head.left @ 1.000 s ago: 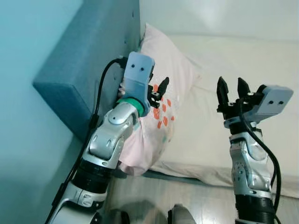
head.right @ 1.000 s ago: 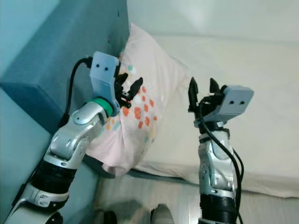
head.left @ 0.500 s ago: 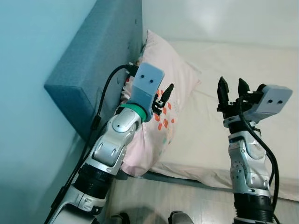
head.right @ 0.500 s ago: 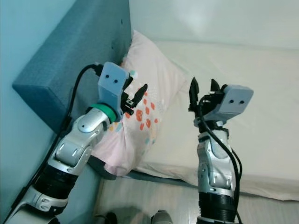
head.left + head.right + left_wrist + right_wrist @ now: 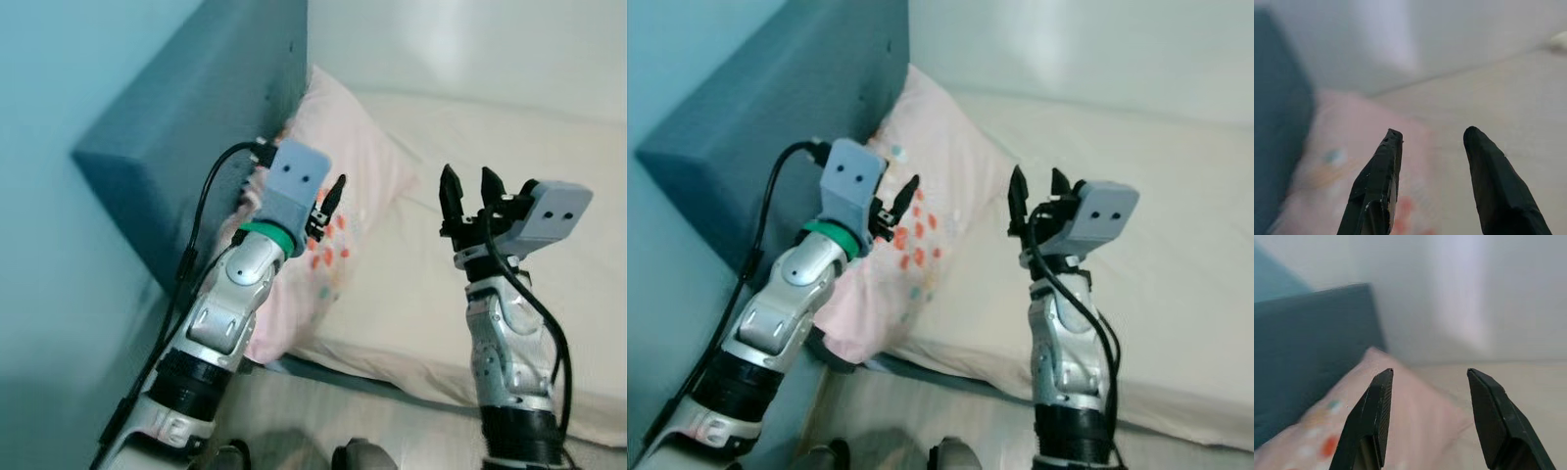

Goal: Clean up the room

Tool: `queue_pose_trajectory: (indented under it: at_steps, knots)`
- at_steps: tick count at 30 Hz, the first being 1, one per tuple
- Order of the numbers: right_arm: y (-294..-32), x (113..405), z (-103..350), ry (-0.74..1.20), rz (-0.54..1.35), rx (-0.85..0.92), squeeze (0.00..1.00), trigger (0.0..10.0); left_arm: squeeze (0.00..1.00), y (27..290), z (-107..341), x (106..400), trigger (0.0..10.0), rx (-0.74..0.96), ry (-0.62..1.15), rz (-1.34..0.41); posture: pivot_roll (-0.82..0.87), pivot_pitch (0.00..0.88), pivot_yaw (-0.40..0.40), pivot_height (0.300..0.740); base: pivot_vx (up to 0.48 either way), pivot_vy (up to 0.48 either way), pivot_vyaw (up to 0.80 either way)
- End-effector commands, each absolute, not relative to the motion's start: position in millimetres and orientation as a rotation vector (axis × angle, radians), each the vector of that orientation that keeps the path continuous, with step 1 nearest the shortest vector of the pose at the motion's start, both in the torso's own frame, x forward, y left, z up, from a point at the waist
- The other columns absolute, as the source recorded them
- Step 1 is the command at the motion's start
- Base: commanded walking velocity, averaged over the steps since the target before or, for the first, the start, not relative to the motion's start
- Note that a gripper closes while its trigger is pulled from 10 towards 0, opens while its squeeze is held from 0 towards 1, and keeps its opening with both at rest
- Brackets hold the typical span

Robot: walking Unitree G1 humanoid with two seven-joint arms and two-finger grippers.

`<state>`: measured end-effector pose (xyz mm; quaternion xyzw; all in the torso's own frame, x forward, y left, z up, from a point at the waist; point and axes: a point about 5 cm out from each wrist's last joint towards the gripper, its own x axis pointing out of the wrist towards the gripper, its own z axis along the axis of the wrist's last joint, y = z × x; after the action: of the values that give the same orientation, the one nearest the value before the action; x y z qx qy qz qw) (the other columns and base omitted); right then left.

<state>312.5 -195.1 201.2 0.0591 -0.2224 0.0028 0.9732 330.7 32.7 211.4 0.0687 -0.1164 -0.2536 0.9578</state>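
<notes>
We observe a bed with a cream mattress (image 5: 490,176) running from the near right to the far wall, and a blue-grey headboard (image 5: 206,108) standing along its left side. A pale pink pillow (image 5: 362,162) with orange, red and teal spots lies at the left end of the mattress, its far edge leaning against the headboard and its near end hanging over the mattress's near left corner.

We find the left gripper (image 5: 328,201) raised over the spotted near half of the pillow, just beside the headboard, and we cannot tell from the head views whether it touches the fabric. In the left wrist view its two black fingers (image 5: 1376,186) stand apart with nothing between them, and the pillow and mattress appear blurred beyond the tips. A black cable (image 5: 201,220) loops from the left wrist down along the silver arm.

We find the right gripper (image 5: 465,196) held up over the middle of the mattress, to the right of the pillow and apart from it. Its fingers (image 5: 1371,416) are likewise spread and hold nothing; the right wrist view looks past them to the pillow, the headboard and the pale wall (image 5: 1459,289) behind.

A strip of light wooden floor (image 5: 392,431) shows at the near edge, below the mattress.
</notes>
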Motion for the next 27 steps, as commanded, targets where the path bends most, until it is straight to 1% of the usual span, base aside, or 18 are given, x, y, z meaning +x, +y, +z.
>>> queue_pose_trajectory:
  at_steps: [1, 7, 12, 14, 18, 27]
  knots:
    - [-190.4, 311.9, 198.7, -0.447, 0.015, 0.127, 0.00, 10.0, 0.00, 37.8, 209.5, 331.7, 10.0, 0.158, -0.239, -0.501, -0.18, 0.066, 0.091, 0.740, 0.000, -0.480, 0.00]
    - [-190.0, 311.3, 198.5, -0.448, 0.014, 0.127, 0.00, 10.0, 0.00, 39.1, 206.9, 334.8, 10.0, 0.166, -0.222, -0.483, -0.18, 0.066, 0.094, 0.740, 0.000, -0.391, 0.00]
    - [-191.2, 311.0, 198.7, -0.451, 0.012, 0.126, 0.00, 10.0, 0.00, 43.0, 203.5, 339.9, 10.0, 0.173, -0.190, -0.449, -0.18, 0.066, 0.094, 0.740, 0.000, 0.000, 0.00]
    - [-191.3, 310.9, 198.8, -0.451, 0.012, 0.127, 0.00, 10.0, 0.00, 43.3, 202.5, 340.4, 10.0, 0.173, -0.183, -0.450, -0.18, 0.066, 0.094, 0.740, 0.000, 0.251, 0.00]
    - [-190.7, 311.4, 198.8, -0.453, 0.012, 0.128, 0.00, 10.0, 0.00, 44.1, 201.2, 341.9, 10.0, 0.179, -0.177, -0.442, -0.18, 0.065, 0.096, 0.740, 0.000, 0.480, 0.00]
    - [-189.4, 311.8, 198.9, -0.456, 0.016, 0.128, 0.00, 10.0, 0.00, 42.2, 202.5, 342.1, 10.0, 0.193, -0.199, -0.443, -0.18, 0.061, 0.100, 0.740, 0.000, 0.000, 0.00]
